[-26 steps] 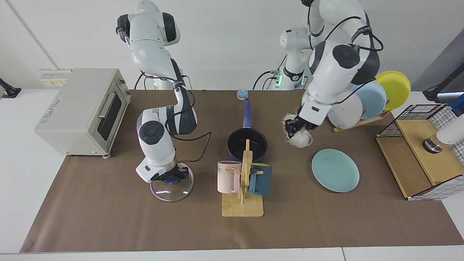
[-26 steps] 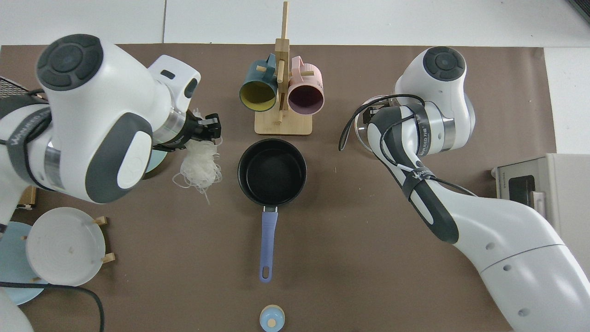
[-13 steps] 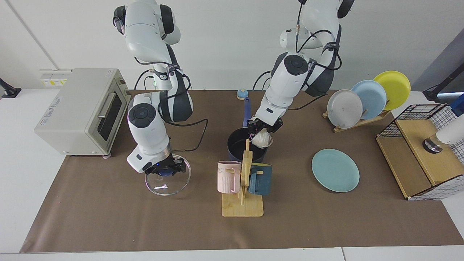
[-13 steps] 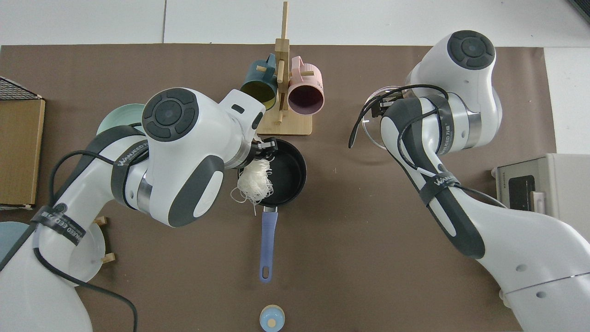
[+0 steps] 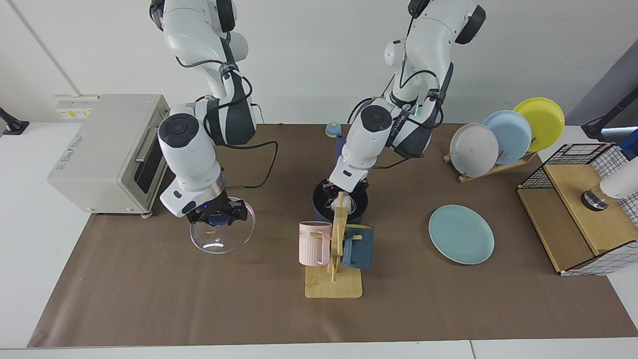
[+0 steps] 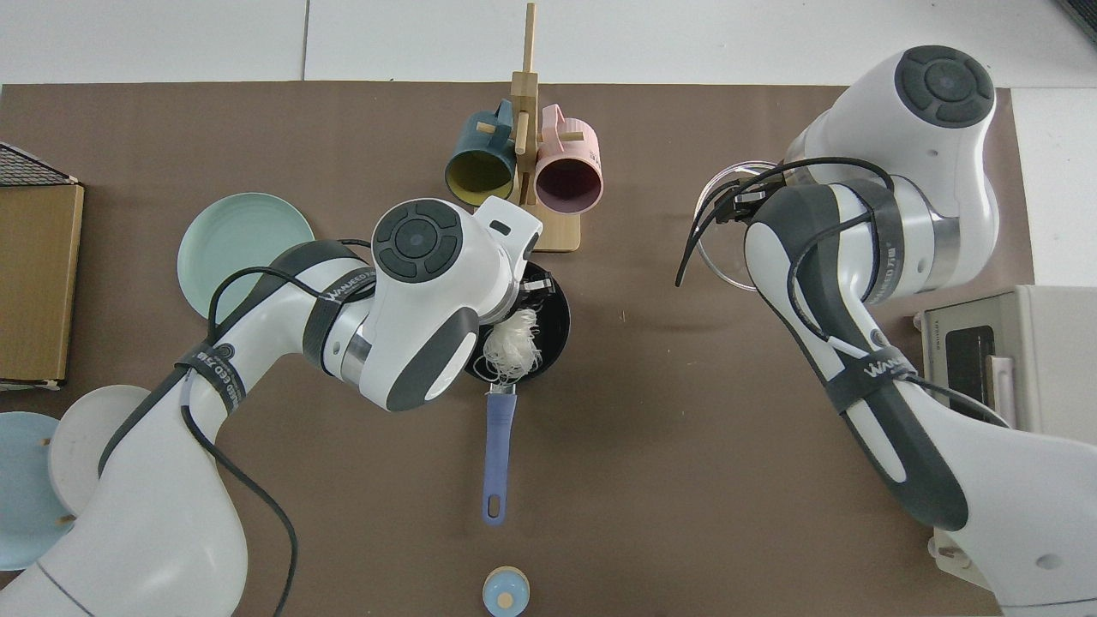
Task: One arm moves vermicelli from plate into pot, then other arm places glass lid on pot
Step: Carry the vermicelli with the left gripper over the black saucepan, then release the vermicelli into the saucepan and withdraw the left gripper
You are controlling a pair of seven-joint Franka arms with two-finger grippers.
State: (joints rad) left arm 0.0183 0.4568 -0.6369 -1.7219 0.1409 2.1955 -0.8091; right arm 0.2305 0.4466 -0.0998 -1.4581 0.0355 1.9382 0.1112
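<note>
My left gripper [image 5: 343, 192] reaches down into the dark navy pot [image 5: 320, 205] and is shut on the white vermicelli [image 5: 351, 202]. In the top view the vermicelli [image 6: 512, 343] hangs from the left gripper [image 6: 533, 287] inside the pot [image 6: 554, 319], with a few strands over the rim by the blue handle [image 6: 499, 454]. The teal plate [image 5: 461, 234] lies bare on the mat. My right gripper [image 5: 217, 217] is shut on the blue knob of the glass lid [image 5: 223, 235], which is held about level above the mat. The arm covers most of the lid [image 6: 724, 244] from above.
A wooden mug rack [image 5: 333, 279] with a pink and a blue mug stands right in front of the pot. A toaster oven [image 5: 112, 149] stands beside the right arm. A plate rack [image 5: 503, 137] and a wire-edged box [image 5: 583, 214] stand past the teal plate.
The left gripper carried the vermicelli from beside the plate to the pot and lowered it inside. The right gripper lifted the glass lid off the mat and drew it back a little.
</note>
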